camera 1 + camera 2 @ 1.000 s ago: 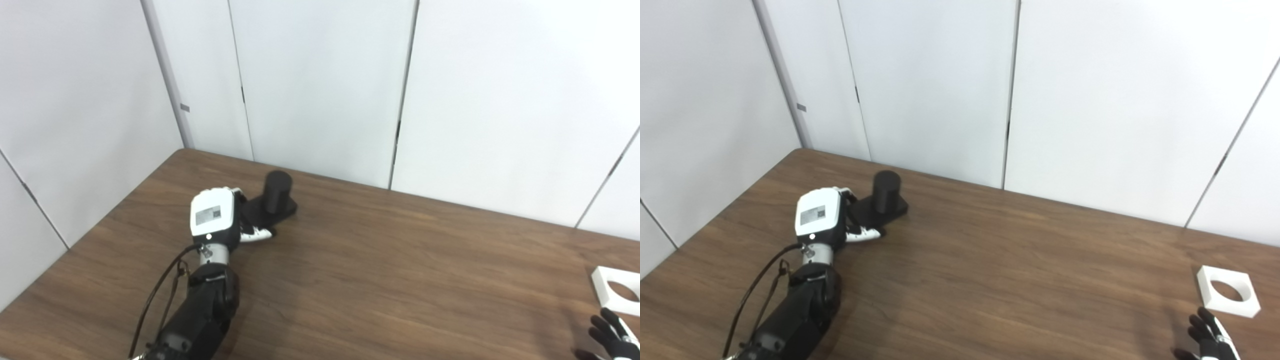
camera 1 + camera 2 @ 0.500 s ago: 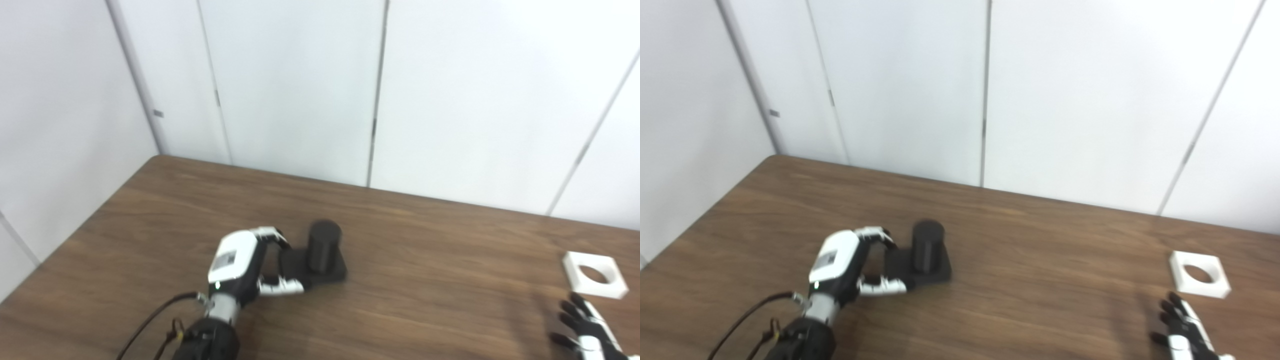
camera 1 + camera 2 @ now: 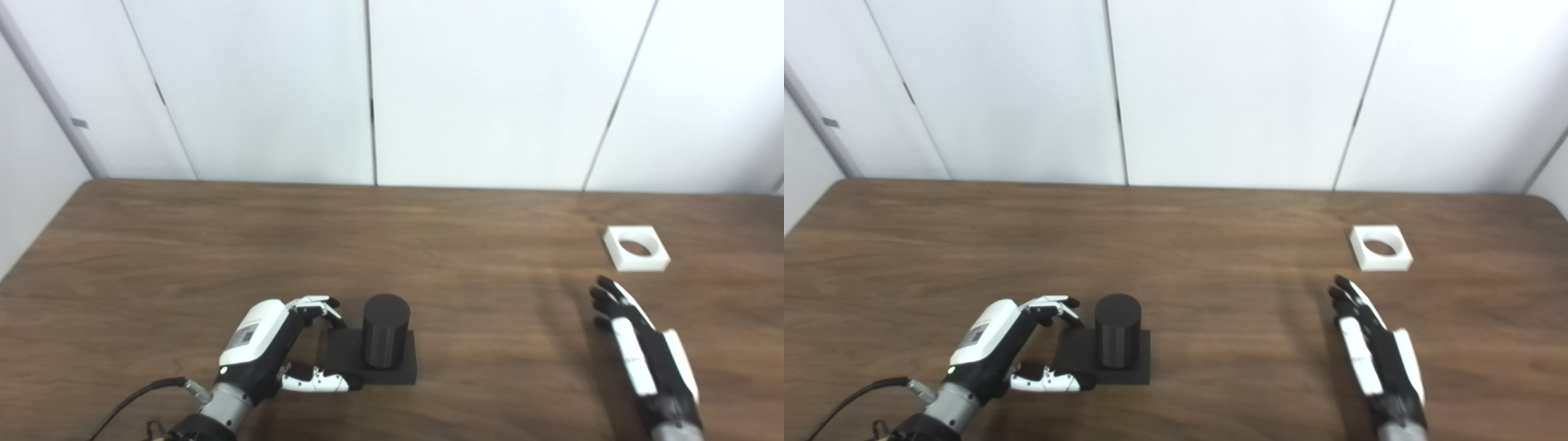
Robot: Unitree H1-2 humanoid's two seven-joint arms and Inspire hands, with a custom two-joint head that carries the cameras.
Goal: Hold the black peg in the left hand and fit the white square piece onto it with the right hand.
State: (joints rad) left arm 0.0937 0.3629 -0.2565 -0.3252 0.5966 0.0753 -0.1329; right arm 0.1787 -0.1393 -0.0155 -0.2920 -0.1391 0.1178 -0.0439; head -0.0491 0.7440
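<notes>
The black peg (image 3: 386, 329) is a short upright cylinder on a flat square black base (image 3: 401, 370), standing on the wooden table near its front, left of centre. My left hand (image 3: 269, 349) clasps the base's left edge, with fingers (image 3: 318, 303) curled over the back corner and the thumb along the front. The white square piece (image 3: 636, 248) with a round hole lies flat at the right rear. My right hand (image 3: 643, 352) hovers open and flat, fingers stretched out, a short way in front of the white piece and apart from it.
The brown table (image 3: 490, 343) reaches back to white wall panels (image 3: 478, 92). Its left edge (image 3: 37, 239) runs along another white wall, and its rounded right rear corner (image 3: 1549, 202) shows in the right eye view.
The camera has swung right and down. My left hand has drawn the peg from the far left corner toward the front middle. My right hand has come further into view, but no closer to the white piece.
</notes>
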